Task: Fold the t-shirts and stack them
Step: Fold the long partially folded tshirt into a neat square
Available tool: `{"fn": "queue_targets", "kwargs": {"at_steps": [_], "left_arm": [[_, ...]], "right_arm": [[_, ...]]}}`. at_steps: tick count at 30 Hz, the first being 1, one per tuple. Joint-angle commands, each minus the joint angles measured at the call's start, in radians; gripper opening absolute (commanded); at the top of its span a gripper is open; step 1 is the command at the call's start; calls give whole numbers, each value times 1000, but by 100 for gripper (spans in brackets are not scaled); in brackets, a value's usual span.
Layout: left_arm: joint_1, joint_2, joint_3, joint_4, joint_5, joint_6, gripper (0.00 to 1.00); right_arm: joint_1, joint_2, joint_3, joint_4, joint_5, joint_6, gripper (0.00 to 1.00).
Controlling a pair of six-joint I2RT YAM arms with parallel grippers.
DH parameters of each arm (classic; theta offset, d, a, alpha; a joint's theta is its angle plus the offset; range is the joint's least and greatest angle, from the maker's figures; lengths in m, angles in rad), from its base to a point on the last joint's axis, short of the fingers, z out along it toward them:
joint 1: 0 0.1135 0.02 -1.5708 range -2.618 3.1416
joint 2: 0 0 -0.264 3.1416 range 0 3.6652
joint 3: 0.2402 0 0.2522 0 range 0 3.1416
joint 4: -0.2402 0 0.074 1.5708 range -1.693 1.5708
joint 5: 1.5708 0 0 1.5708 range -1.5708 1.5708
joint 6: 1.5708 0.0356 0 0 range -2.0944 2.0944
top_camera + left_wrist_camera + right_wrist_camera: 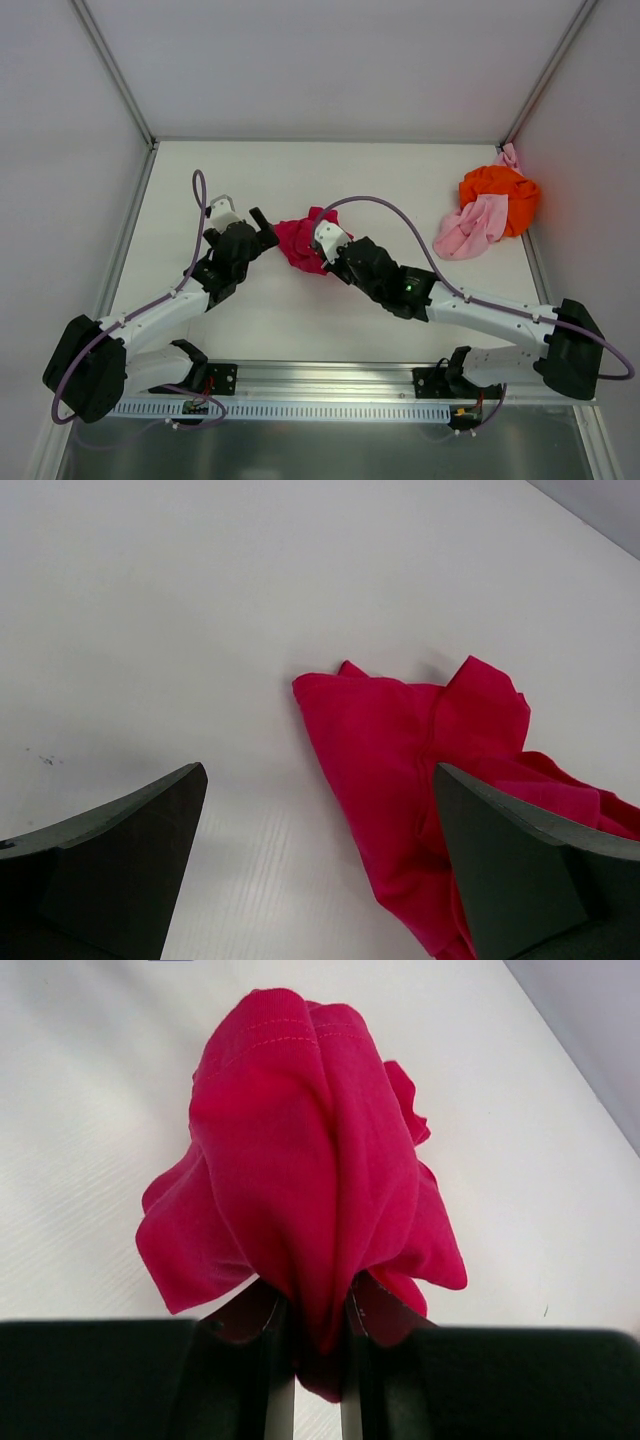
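Observation:
The crimson t-shirt (303, 243) lies bunched at the table's middle. My right gripper (322, 245) is shut on a fold of it; in the right wrist view the cloth (300, 1160) rises in a bundle from between my closed fingers (262, 1345). My left gripper (265, 228) is open just left of the shirt; in the left wrist view the shirt's edge (400, 770) lies between the spread fingers (500, 870), nearer the right one. The orange t-shirt (502, 194) and the pale pink t-shirt (472, 228) lie crumpled together at the far right.
White walls and a metal frame (130, 230) bound the white table (380, 170) on the left, back and right. The arm bases and a rail (320, 400) run along the near edge.

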State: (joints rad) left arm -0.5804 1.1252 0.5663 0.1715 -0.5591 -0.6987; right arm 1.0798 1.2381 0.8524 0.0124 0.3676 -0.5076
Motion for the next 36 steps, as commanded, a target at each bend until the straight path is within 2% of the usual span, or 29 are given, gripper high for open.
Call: {"fn": "queue_targets", "kwargs": {"at_steps": [1, 8, 17, 24, 27, 31, 36], "left_arm": [[11, -15, 21, 42, -25, -10, 99], [11, -24, 1, 40, -25, -19, 99], [11, -96, -31, 20, -47, -15, 99], [11, -119, -40, 0, -58, -8, 99], [10, -148, -55, -6, -61, -8, 99], [10, -180, -66, -18, -74, -4, 99], [11, -177, -65, -24, -90, 8, 99]], "right_arm": [[43, -55, 0, 37, 60, -35, 1], [112, -156, -47, 44, 139, -40, 1], [147, -216, -43, 24, 139, -37, 1], [132, -86, 99, -63, 71, -78, 1], [103, -17, 128, -51, -2, -81, 1], [17, 81, 206, -119, -198, -66, 1], [-26, 254, 332, -232, -266, -39, 1]]}}
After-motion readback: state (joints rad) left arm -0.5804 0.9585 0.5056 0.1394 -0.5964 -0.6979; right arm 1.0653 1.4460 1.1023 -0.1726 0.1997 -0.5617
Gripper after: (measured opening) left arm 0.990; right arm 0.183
